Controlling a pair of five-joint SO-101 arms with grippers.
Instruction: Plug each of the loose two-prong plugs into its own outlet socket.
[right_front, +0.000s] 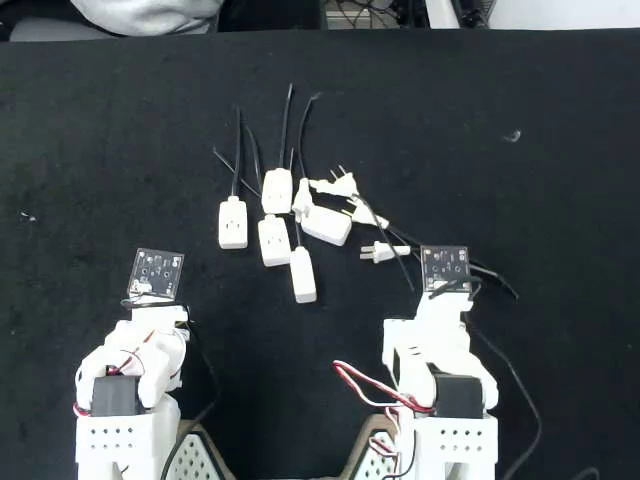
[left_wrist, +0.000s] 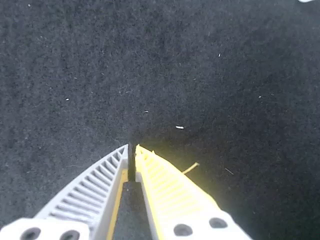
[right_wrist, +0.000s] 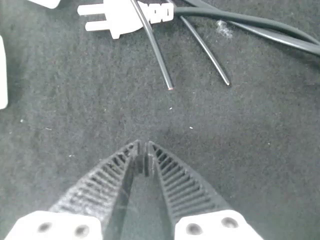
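On the black surface, the white outlet sockets lie in a loose cluster at the middle of the high view. Each has a short black cord running toward the top of the frame. The leftmost socket sits slightly apart from the others, and the lowest socket reaches closest to the bottom edge. On the right side of the cluster lie the loose two-prong plugs. One plug is at the upper right of the group, with its prongs angled up and to the left. The nearest plug lies flat at the lower right, prongs toward the left of the frame. It is just beside the camera board of the right arm, on the board's upper left. The left arm stands at the lower left of the high view, well apart from the cluster. In its wrist view the left pincer, with one pale finger and one yellow finger, has its tips pressed together on nothing above bare surface. The right pincer has black ribbed fingers that also meet at the tips and hold nothing. The nearest plug lies ahead of it without touching it. A thin black cable crosses over that plug's body, and a thicker cable runs beside it.
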